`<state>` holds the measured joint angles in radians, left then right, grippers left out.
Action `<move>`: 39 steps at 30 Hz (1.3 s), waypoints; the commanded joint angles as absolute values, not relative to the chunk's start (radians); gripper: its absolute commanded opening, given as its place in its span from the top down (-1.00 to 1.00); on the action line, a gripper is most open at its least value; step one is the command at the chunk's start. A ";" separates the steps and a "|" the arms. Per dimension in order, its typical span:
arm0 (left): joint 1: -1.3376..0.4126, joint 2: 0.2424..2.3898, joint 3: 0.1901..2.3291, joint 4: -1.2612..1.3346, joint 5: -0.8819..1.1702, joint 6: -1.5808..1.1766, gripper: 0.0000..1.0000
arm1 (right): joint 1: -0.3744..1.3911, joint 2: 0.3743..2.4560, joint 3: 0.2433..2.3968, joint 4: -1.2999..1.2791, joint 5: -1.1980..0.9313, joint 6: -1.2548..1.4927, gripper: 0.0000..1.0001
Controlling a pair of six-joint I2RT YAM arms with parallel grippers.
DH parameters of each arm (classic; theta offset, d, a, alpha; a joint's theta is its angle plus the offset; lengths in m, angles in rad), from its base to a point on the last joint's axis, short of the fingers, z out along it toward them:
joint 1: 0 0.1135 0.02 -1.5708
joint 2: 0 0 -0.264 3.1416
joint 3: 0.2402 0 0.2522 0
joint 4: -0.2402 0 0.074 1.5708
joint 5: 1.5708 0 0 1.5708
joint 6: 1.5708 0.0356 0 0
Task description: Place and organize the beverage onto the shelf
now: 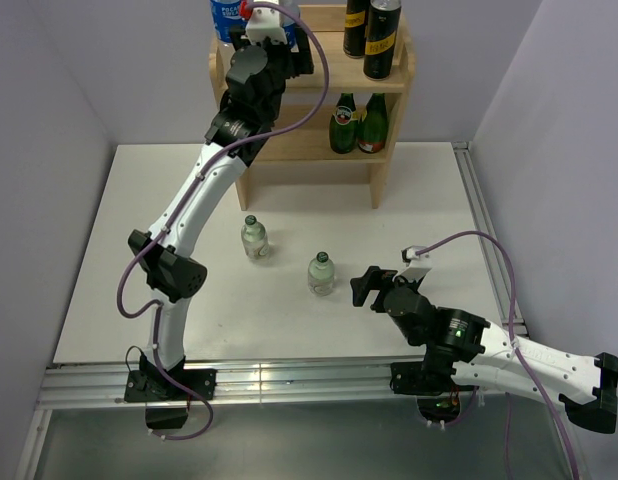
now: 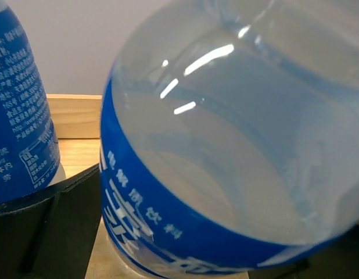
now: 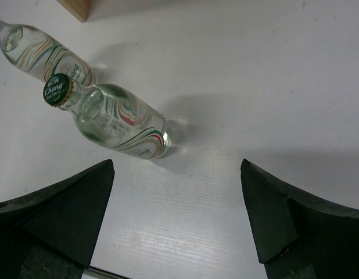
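Observation:
My left gripper (image 1: 267,32) is up at the left end of the top board of the wooden shelf (image 1: 389,85). In the left wrist view it (image 2: 191,232) is shut on a blue-labelled water bottle (image 2: 226,145) that stands tilted on the board. The second water bottle (image 1: 225,18) stands just left of it (image 2: 20,116). Two dark cans (image 1: 371,30) stand at the top right. Two short green-capped bottles (image 1: 253,238) (image 1: 321,273) stand on the table. My right gripper (image 1: 367,287) is open and empty, just right of the nearer one (image 3: 118,119).
Two dark green glass bottles with red labels (image 1: 357,123) stand on the shelf's lower board. The shelf's leg (image 3: 81,7) shows at the top of the right wrist view. A metal rail (image 1: 484,240) runs along the white table's right edge.

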<state>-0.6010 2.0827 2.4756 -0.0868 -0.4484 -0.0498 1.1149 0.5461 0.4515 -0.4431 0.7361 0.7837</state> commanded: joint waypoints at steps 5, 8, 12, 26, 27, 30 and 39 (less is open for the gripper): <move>-0.586 2.112 2.536 -0.064 -0.453 -0.069 -0.81 | 1.121 0.538 0.449 -0.416 0.753 0.784 -0.93; -0.577 2.125 2.531 -0.066 -0.445 -0.083 -0.81 | 1.123 0.535 0.448 -0.416 0.752 0.782 -0.93; -0.572 2.131 2.513 -0.057 -0.445 -0.095 -0.81 | 1.123 0.537 0.448 -0.413 0.750 0.781 -0.93; -0.557 2.148 2.490 -0.057 -0.434 -0.121 -0.80 | 1.121 0.538 0.445 -0.408 0.750 0.781 -0.93; -0.557 2.146 2.481 -0.052 -0.436 -0.123 -0.80 | 1.121 0.538 0.445 -0.408 0.752 0.781 -0.93; -0.557 2.146 2.476 -0.055 -0.436 -0.124 -0.79 | 1.121 0.538 0.445 -0.408 0.752 0.782 -0.93; -0.558 2.097 2.387 -0.028 -0.434 -0.137 -0.78 | 1.123 0.540 0.443 -0.408 0.756 0.782 -0.93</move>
